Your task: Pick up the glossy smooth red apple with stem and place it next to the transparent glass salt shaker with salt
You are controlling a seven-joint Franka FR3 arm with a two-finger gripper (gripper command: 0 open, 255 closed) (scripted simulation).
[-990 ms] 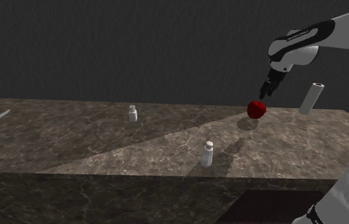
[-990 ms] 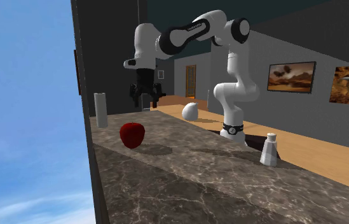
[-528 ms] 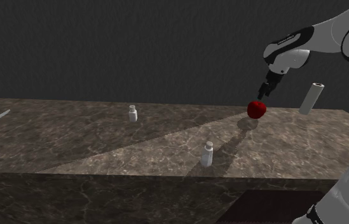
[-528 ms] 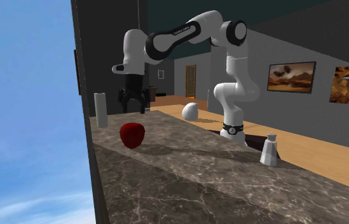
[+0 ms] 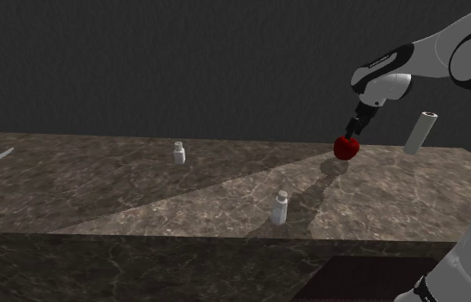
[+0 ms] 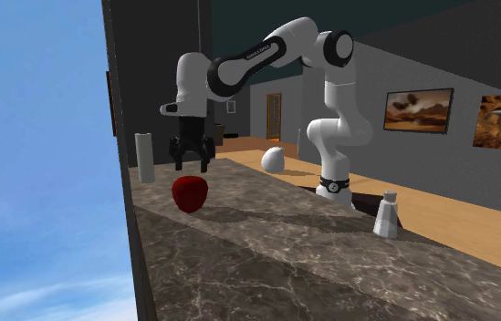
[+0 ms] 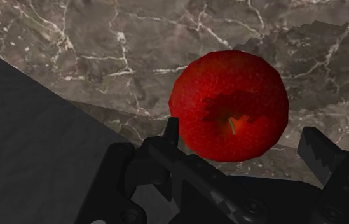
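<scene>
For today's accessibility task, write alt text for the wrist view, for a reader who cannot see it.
A glossy red apple, its stem facing the camera, sits on a dark veined marble counter. The two black fingers stand open, one on each side of the apple, not clasping it. A dark grey wall runs alongside the counter.

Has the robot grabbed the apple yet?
No: the apple sits on the counter, with the open gripper hanging just above it, not touching.
</scene>
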